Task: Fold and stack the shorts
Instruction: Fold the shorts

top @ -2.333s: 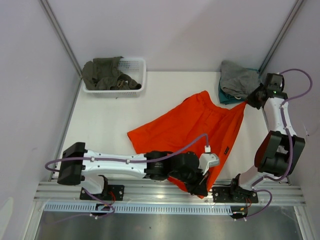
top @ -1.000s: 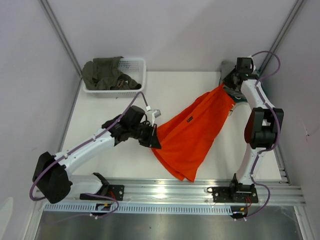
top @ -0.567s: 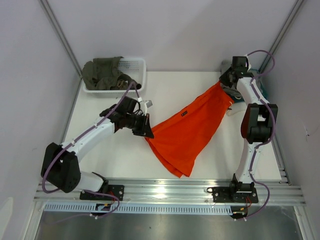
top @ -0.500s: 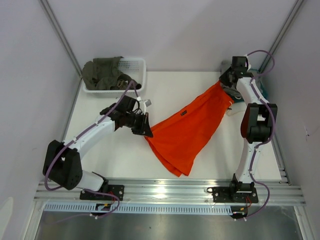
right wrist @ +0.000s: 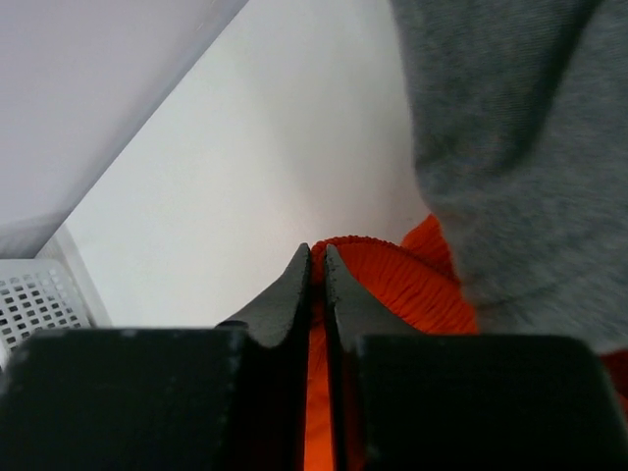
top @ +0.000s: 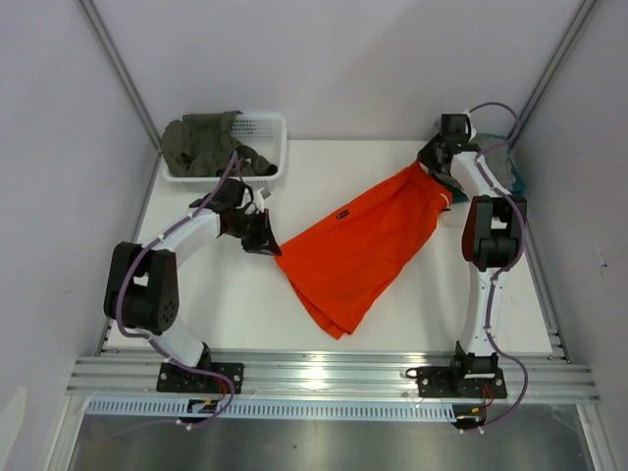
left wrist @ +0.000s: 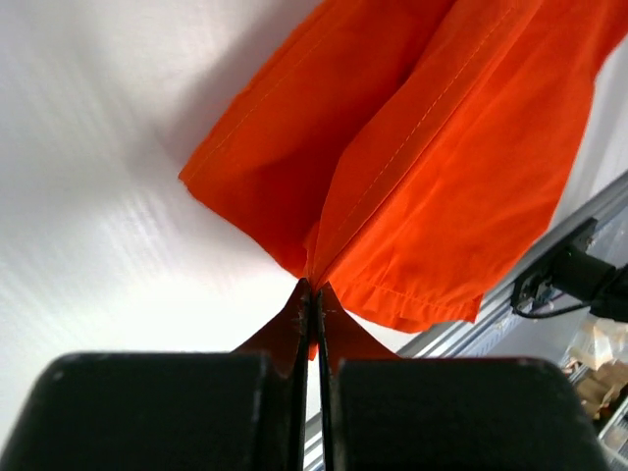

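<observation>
The bright orange shorts [top: 358, 245] hang stretched between both grippers, folded lengthwise, running from the back right to the front middle of the table. My left gripper [top: 267, 245] is shut on the shorts' leg-hem edge [left wrist: 392, 186]. My right gripper [top: 428, 163] is shut on the gathered elastic waistband [right wrist: 378, 270] at the back right. The lower fold of the shorts droops toward the front rail. The drawstring is hidden from clear view, but the logo is visible.
A white basket [top: 270, 147] holding an olive-green garment [top: 206, 142] stands at the back left. A grey garment [right wrist: 510, 147] over a teal one lies at the back right, just behind my right gripper. The metal rail [top: 334, 373] runs along the front edge.
Both grippers have carried the shorts to the left and toward the back. The left gripper has swung from the front edge up toward the basket, and the shorts now hang folded between them.
</observation>
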Available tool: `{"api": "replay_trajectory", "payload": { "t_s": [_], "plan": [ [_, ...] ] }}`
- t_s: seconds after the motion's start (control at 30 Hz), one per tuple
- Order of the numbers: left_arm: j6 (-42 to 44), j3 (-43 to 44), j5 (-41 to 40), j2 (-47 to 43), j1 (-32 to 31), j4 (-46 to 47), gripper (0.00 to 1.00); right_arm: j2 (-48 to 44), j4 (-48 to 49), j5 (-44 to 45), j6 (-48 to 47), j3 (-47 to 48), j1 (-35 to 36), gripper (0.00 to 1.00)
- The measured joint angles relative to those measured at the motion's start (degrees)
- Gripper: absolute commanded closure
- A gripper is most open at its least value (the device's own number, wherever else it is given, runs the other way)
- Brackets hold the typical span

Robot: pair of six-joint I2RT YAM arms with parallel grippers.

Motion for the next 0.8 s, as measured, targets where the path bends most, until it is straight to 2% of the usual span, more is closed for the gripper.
{"api": "replay_trajectory", "payload": {
  "t_s": [0.07, 0.1, 0.13, 0.17, 0.2, 0.23, 0.27, 0.4, 0.5, 0.6, 0.67, 0.7, 0.8],
  "plan": [
    [0.00, 0.42, -0.85, 0.79, 1.44, -0.13, 1.00, 1.38, 0.42, -0.22, 0.13, 1.25, 0.57, 0.58],
    [0.00, 0.55, -1.25, 1.11, 1.95, -0.24, 0.95, 1.99, 0.83, -0.24, 0.22, 1.81, 0.83, 0.37],
    [0.07, 0.72, -1.90, 1.55, 2.54, -0.61, 0.79, 2.54, 1.36, -0.46, 0.35, 2.19, 0.96, 0.29],
    [0.15, 0.81, -2.73, 2.12, 3.02, -0.92, 0.55, 2.89, 1.79, -0.66, 0.13, 2.45, 1.03, 0.20],
    [0.46, 0.81, -3.06, 2.32, 3.41, -1.14, 0.55, 3.19, 2.03, -0.87, -0.24, 2.80, 1.05, 0.18],
    [0.13, 0.81, -3.89, 2.54, 3.76, -1.49, 0.31, 3.43, 2.29, -1.18, -0.68, 3.15, 1.07, 0.18],
    [0.42, 0.81, -4.79, 2.60, 4.02, -1.79, 0.21, 3.56, 2.58, -1.57, -0.76, 3.50, 1.07, 0.17],
    [0.20, 0.87, -8.24, 2.08, 4.44, -2.56, 0.04, 3.56, 2.80, -3.08, -2.45, 5.22, 1.01, 0.16],
    [-0.35, 0.85, -9.53, -0.31, 4.46, -2.58, 0.01, 2.64, 2.60, -4.11, -4.96, 5.42, 0.70, 0.15],
    [-2.05, -0.66, -9.11, -4.15, 4.46, 0.28, 0.01, -1.64, 3.10, -5.44, -7.21, 0.07, 0.28, 0.12],
    [-3.78, -4.20, -8.66, -7.74, 4.44, 3.28, 0.01, -7.23, 6.25, -7.50, -8.13, -8.57, -0.44, 0.18],
    [-4.76, -6.47, -8.48, -9.70, 4.39, 4.68, 0.01, -10.93, 7.72, -9.01, -8.15, -13.94, -1.03, 0.25],
    [-8.24, -13.70, -8.66, -14.99, 3.82, 9.03, 0.01, -19.89, 15.12, -14.08, -8.00, -27.61, -3.89, 0.33]
  ]
}}
